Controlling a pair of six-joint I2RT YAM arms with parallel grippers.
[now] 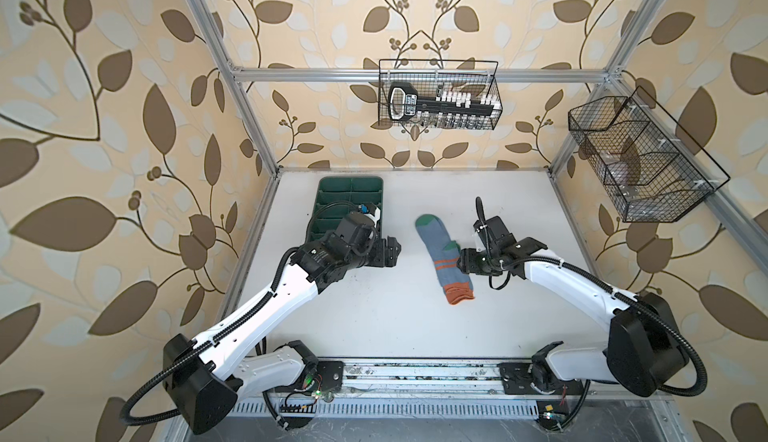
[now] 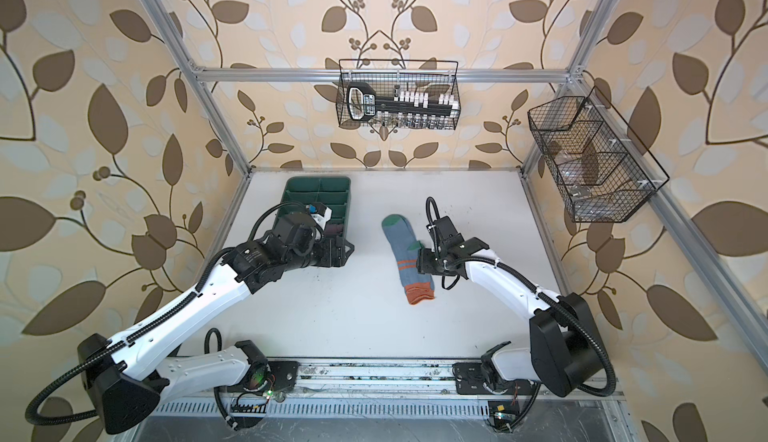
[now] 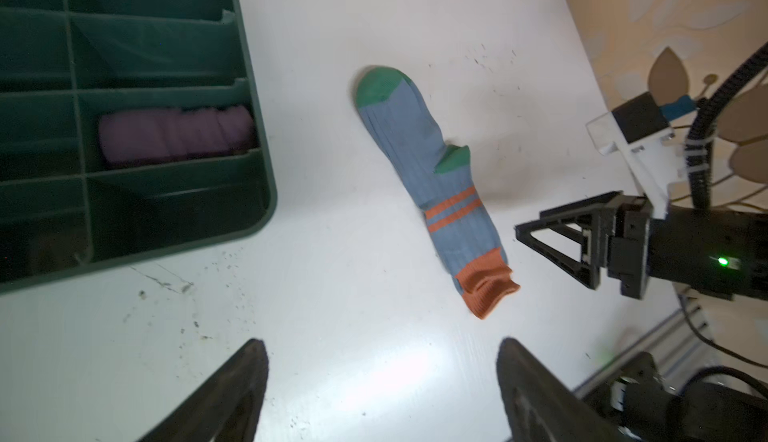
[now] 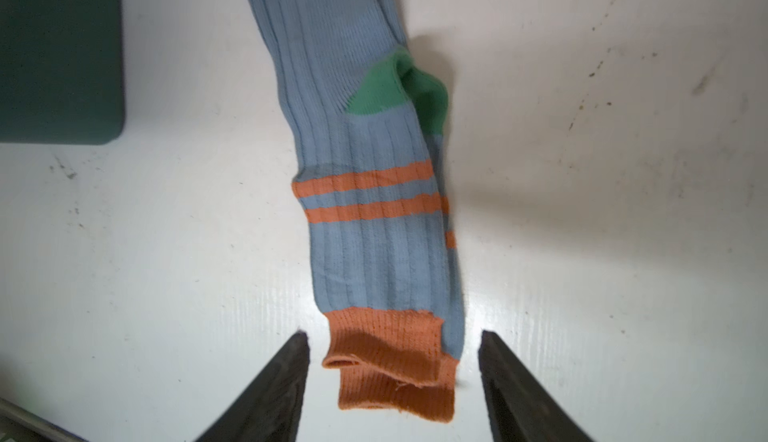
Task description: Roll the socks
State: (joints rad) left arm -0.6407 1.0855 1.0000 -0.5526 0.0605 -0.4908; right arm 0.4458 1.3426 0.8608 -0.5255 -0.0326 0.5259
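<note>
The right tool [image 4: 393, 336] stands open just at 3 o'clock of the grey-blue sock [image 1: 442, 259], which lies flat mid-worktop [image 1: 374, 327], toe toward 11 o'clock. The left tool [image 3: 380, 342] gapes wide and empty at its 9 o'clock. The purple sock [image 3: 176, 136] sits rolled in the green tray [image 3: 257, 194].

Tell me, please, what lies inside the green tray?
A rolled purple sock lies in one compartment of the green tray. In a top view the left arm covers several compartments; their contents cannot be seen.
</note>
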